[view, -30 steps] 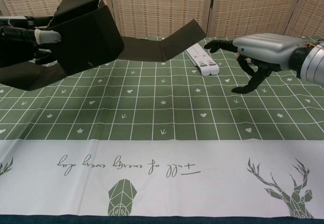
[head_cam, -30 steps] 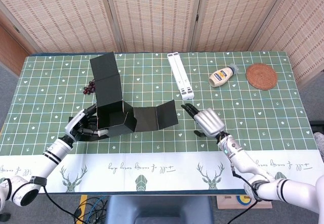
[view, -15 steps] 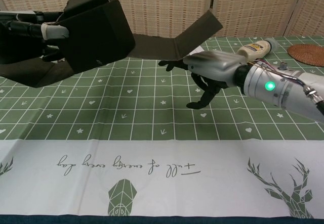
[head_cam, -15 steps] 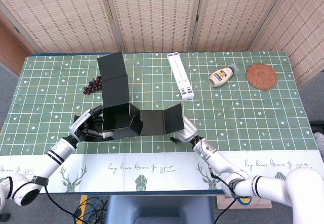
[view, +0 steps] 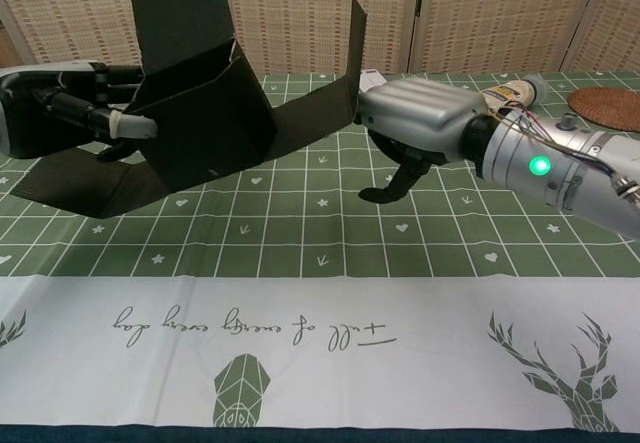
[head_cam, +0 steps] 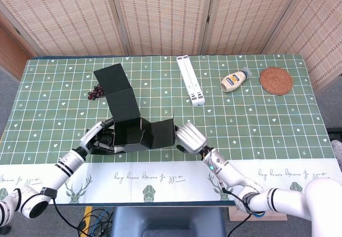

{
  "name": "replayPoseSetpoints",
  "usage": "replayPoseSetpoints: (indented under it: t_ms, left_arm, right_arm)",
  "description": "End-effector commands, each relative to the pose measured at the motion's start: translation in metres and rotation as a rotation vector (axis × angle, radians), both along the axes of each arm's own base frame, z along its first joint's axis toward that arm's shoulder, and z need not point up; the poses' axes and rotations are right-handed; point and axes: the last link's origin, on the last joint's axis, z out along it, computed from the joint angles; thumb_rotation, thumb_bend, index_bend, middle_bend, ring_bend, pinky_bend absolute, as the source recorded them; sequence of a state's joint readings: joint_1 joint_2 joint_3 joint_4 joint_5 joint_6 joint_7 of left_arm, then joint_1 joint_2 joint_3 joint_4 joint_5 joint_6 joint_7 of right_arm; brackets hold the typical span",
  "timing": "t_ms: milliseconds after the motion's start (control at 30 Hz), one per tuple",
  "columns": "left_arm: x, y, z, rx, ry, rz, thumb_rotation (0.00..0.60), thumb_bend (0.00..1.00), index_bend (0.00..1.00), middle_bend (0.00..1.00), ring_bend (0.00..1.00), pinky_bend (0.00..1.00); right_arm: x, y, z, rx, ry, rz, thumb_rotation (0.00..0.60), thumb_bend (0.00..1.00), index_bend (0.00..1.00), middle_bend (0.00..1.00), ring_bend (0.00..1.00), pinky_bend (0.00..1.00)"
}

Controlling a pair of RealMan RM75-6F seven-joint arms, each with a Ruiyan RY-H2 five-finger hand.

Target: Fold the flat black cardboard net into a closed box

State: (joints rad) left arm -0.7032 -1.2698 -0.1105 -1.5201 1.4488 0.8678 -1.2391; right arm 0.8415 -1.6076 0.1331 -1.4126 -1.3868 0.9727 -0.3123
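Observation:
The black cardboard net [head_cam: 136,124] is partly folded into an open trough near the table's front left. One long flap [head_cam: 113,82] rises at the back. My left hand [head_cam: 99,139] grips the net's left side, its fingers [view: 110,121] against the folded wall [view: 205,113]. My right hand [head_cam: 191,138] presses on the net's right end panel [view: 355,58], which stands nearly upright. That hand [view: 415,113] holds nothing, and its thumb points down at the cloth. Its fingertips are hidden behind the panel.
Dark grapes [head_cam: 96,91] lie just left of the net's tall flap. A white folded stand [head_cam: 191,79], a mayonnaise bottle [head_cam: 235,80] and a round woven coaster [head_cam: 276,79] lie at the back right. Folding screens close the far side.
My right hand swept left to the net's right end and pushed that panel from slanted to nearly upright. The left hand and net shifted slightly toward the front edge.

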Motion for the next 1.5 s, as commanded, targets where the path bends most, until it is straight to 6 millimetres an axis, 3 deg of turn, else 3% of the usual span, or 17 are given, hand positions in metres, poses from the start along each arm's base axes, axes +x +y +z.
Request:
replayPoseSetpoints:
  t_ms: [33,333,833,1500]
  left_arm:
    - [-0.001,0.0,-0.003,0.003,0.014,0.001,0.6,0.05,0.27,0.22,0.6,0.78]
    - [0.001,0.001,-0.011,0.013,0.061,-0.015,0.6,0.05,0.27,0.22,0.6,0.78]
    - [-0.002,0.001,-0.017,0.035,0.146,-0.031,0.6,0.05,0.27,0.22,0.59,0.78]
    - [0.002,-0.004,-0.038,0.001,0.174,-0.034,0.6,0.05,0.27,0.22,0.59,0.78]
  right_arm:
    - [0.001,0.002,0.0,0.001,0.015,0.009,0.6,0.31,0.0,0.21,0.75,1.0]
    - [0.002,0.008,-0.002,0.019,0.057,0.025,0.6,0.31,0.0,0.22,0.76,1.0]
    - [-0.006,0.012,0.013,-0.007,0.063,0.019,0.6,0.31,0.0,0.22,0.76,1.0]
    - [-0.002,0.024,-0.001,-0.028,0.028,0.105,0.6,0.31,0.0,0.23,0.76,1.0]
